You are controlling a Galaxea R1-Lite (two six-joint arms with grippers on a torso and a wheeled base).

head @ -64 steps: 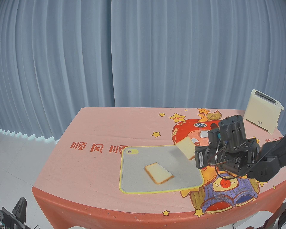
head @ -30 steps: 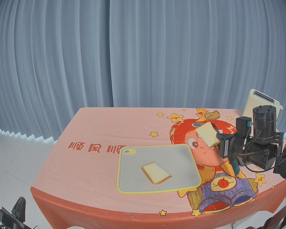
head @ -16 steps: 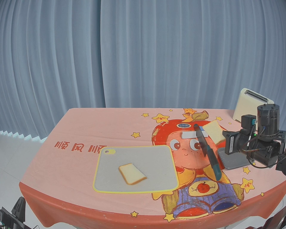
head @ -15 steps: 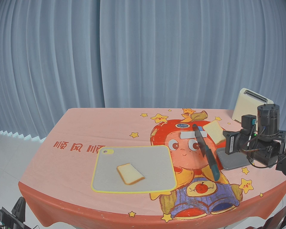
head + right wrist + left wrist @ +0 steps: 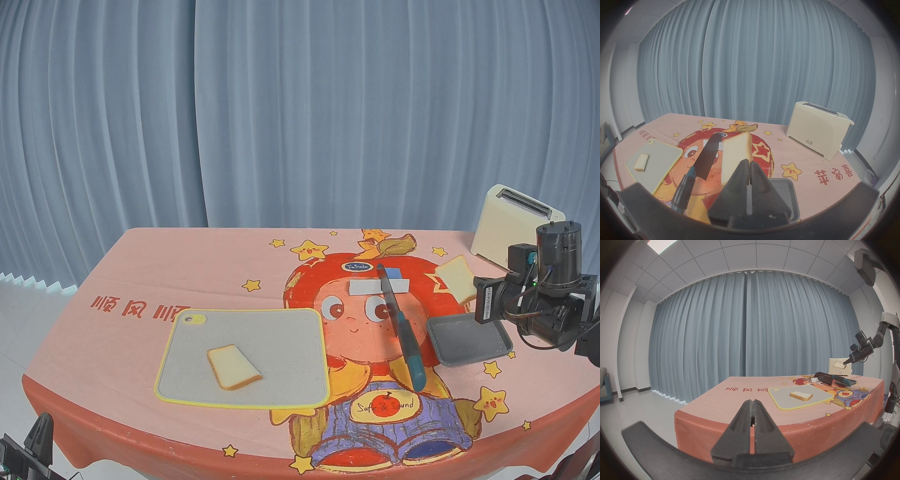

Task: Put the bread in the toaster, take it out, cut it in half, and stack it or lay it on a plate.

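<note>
Over pink-clothed worktop (image 5: 187, 269), just short of the toaster (image 5: 511, 226), grips bread slice (image 5: 458, 279) by one edge in closed right claw (image 5: 746, 164); probably light, soft, crushable, so pinch gently near the crust, keep vertical for the slot; with left claw (image 5: 752, 408) shut, empty, well away from toaster.

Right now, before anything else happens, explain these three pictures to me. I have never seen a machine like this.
This is a two-armed robot on wheels, and each arm ends in a two-fingered gripper. The wide picture comes from a camera on its head, and the other two from cameras on its wrists. On the table are a cutting board bearing a bread slice, a knife, a grey tray and a toaster. The right gripper is shut on a second bread slice, held in the air near the tray. The left gripper is shut on nothing, off to the side of the table.
</note>
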